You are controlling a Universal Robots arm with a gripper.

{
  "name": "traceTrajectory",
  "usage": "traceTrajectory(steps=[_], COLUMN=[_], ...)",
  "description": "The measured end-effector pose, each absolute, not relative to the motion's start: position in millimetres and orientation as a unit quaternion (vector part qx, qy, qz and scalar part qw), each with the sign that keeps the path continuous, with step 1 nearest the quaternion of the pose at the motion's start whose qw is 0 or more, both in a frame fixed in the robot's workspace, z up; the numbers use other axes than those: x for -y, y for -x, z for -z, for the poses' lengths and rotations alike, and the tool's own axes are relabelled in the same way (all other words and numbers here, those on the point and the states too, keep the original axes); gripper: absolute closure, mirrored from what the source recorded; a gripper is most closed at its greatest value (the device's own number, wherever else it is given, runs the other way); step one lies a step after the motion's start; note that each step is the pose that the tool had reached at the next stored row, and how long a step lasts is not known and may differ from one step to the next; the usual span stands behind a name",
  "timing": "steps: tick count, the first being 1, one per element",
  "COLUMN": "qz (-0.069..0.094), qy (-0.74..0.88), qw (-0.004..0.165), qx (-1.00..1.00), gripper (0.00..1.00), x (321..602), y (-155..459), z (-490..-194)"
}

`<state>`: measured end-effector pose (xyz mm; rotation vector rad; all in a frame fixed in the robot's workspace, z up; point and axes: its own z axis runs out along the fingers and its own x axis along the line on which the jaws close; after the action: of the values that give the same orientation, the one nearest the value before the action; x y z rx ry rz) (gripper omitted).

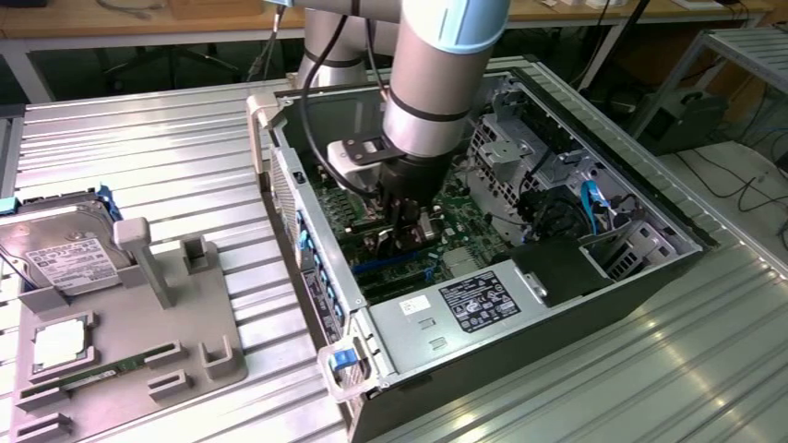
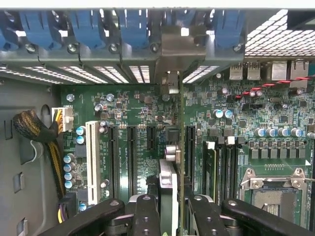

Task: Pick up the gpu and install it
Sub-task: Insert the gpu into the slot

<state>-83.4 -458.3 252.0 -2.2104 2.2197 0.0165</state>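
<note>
hand (image 2: 172,209) clamped on gpu (image 2: 168,184), card edge-on over motherboard (image 2: 133,108) slots, power supply label (image 1: 478,303) unreadable

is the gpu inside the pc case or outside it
Inside: the gripper holds the gpu on edge over the motherboard within the pc case. Seated in a slot: cannot tell.
</note>
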Motion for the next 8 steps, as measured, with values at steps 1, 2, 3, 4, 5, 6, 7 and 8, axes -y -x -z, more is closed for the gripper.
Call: traceTrajectory(steps=[1,2,3,4,5,6,7,8], qz=[-0.005,-0.005,-0.005,-0.005,-0.005,-0.005,-0.005,-0.005], qy=[0.706,0.706,0.706,0.706,0.706,0.706,0.706,0.706], qw=[0.005,0.005,0.005,0.004,0.005,0.005,0.005,0.005], qx=[-0.709,-0.709,-0.709,-0.709,-0.709,-0.709,-0.709,-0.709], gripper=[0.72,0.72,0.72,0.72,0.72,0.72,0.72,0.72], x=[458.3,458.3,458.3,458.3,457.9,457.5,457.1,456.9], y=[83.0,82.9,82.9,82.8,82.7,82.8,82.8,83.0], z=[-251.9,-251.9,-251.9,-252.0,-252.0,-252.0,-252.0,-251.9])
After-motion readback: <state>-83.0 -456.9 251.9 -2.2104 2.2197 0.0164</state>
